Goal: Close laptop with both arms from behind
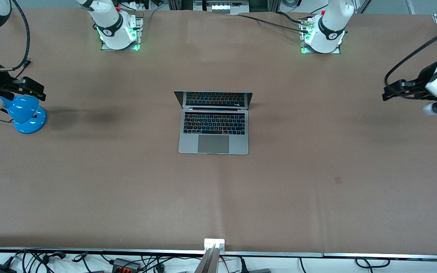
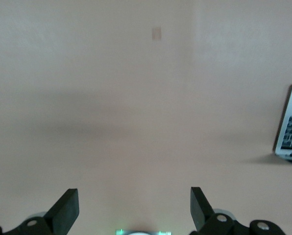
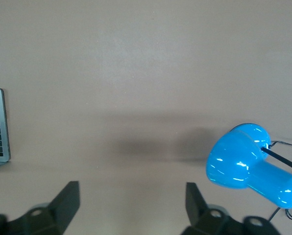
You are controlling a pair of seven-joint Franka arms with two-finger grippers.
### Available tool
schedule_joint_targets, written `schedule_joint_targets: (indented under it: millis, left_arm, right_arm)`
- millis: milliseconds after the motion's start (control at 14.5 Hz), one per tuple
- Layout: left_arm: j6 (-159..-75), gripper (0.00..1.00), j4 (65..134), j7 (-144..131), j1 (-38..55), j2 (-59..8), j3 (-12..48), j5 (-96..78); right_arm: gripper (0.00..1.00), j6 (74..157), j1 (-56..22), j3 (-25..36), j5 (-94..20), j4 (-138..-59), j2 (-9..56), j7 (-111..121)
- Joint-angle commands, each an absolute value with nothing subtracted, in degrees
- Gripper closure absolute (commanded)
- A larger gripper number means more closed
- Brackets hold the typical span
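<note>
an open laptop [image 1: 213,123] sits mid-table on the brown table [image 1: 317,189], screen upright. the right gripper [image 1: 27,88] hangs at nine o'clock of it, over a blue desk lamp [image 1: 25,113], fingers spread. the left gripper [image 1: 393,91] hangs at three o'clock – fingers spread, holding nothing.

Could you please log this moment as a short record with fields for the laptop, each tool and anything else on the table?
laptop: laptop open, lid up, at the middle of the table, keyboard side toward the front camera
left tool: left tool open, empty, up over bare table at the left arm's end, well apart from the laptop
right tool: right tool open, empty, up over the blue lamp at the right arm's end
contact with laptop: none
task state: lid not yet closed
</note>
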State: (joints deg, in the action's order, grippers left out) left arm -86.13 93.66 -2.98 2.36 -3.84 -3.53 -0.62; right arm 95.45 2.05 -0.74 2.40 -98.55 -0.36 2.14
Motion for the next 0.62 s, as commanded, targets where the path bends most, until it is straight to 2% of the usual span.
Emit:
schedule_joint_targets:
  millis: [0,69,413,481,550]
  left_arm:
    - [-83.5,0.0,89.4,-2.7,2.7,-7.6,-3.5,-0.4]
    - [-83.2,0.0,87.7,-2.5,2.7,-9.7,-3.4,-0.6]
    - [-83.1,0.01,84.8,-1.3,5.5,-11.5,-3.3,-0.8]
    - [-82.4,0.09,84.9,-1.1,6.6,-11.3,-3.3,-0.8]
    - [-80.3,0.32,84.8,-0.9,7.6,-11.3,-3.3,-0.9]
  right_arm:
    - [0.97,95.4,2.1,-1.2,2.1,-99.4,-0.9,2.8]
    - [1.0,94.5,1.9,-1.3,2.0,-99.5,-0.9,2.8]
    - [1.0,89.8,-5.2,-1.3,-1.8,-99.7,1.7,1.9]
    - [1.0,89.7,-6.6,-1.3,-2.2,-99.8,2.1,1.8]
    - [1.0,89.7,-7.6,-1.3,-2.3,-100.0,2.4,1.1]
